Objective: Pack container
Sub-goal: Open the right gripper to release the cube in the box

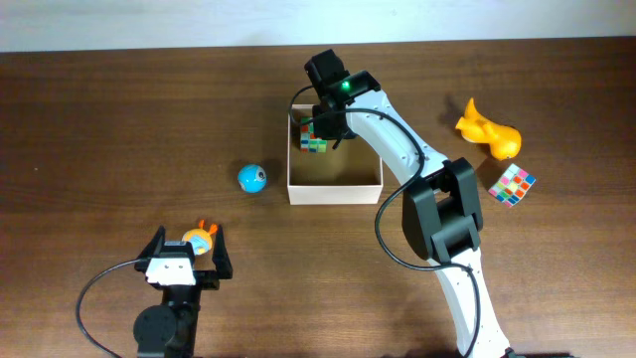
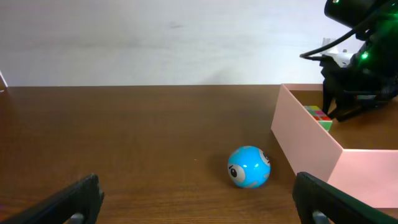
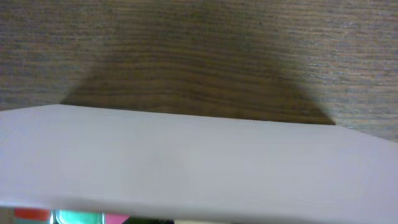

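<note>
**Overhead view, read left to right.**

**Lower left:** the left claw [image 1: 188, 239] stands with its jaws spread wide and grips nothing. A small orange and yellow toy [image 1: 202, 239] lies between its fingers, nearer the frame-right one. This toy is out of sight in the left wrist view, where only the two fingertips [image 2: 78, 199] enter, cut by the bottom edge.

**Left of centre:** a blue ball [image 1: 251, 178] sits alone on the dark wood counter [image 1: 119, 129] with open wood on every side. The left wrist view shows cartoon eyes printed on it [image 2: 249, 166] and a clear gap to the container's near wall.

**Centre:** the container [image 1: 335, 189] has white walls and a tan floor, most of it bare. A puzzle cube [image 1: 314, 139] occupies its upper-left corner. The right claw [image 1: 316, 129] reaches down beside the cube with narrow jaws not gripping it, the fingers largely hidden under the wrist. From the left wrist camera the container wall [image 2: 305, 140] hides all but the cube's top [image 2: 318, 115].

**Right wrist view:** a blurred white wall fills the lower half, with slivers of red, green and pink at the bottom-left edge. The fingers cannot be made out.

**Right:** a yellow duck-like toy [image 1: 487, 131] and a second puzzle cube [image 1: 512, 185] lie well apart from the container, beyond the right arm [image 1: 442, 214]. The arm's base is cut by the bottom edge.
</note>
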Available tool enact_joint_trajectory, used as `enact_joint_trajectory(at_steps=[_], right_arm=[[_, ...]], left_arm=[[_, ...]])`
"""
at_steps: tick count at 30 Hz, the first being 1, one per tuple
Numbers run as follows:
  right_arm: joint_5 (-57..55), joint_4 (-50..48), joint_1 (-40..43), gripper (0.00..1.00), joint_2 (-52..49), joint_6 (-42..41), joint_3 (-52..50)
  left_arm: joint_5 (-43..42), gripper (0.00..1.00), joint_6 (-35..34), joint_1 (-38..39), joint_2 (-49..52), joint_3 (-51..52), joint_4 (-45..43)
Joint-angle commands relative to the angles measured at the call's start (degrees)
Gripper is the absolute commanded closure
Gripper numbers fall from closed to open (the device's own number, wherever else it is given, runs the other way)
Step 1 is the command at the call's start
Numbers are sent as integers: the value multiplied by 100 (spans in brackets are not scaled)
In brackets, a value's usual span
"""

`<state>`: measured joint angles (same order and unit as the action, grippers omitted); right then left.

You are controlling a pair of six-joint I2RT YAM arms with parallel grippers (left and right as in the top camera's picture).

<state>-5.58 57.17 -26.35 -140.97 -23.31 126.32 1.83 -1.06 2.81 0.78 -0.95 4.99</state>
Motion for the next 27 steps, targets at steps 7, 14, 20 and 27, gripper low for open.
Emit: enact_joint_trajectory(at_steps=[7,14,20,27], right_arm=[[238,-188,-26,75,-225,186,118],[442,-284,-26,75,-225,205,118],[551,-345,-31,75,-225,208,118],[743,-345,-33,75,-225,205,118]], left_arm=[[-81,1,87,2,-48,17,20],[-81,1,87,2,-48,17,20],[-81,1,87,2,-48,17,17],[-81,1,87,2,-48,17,20]])
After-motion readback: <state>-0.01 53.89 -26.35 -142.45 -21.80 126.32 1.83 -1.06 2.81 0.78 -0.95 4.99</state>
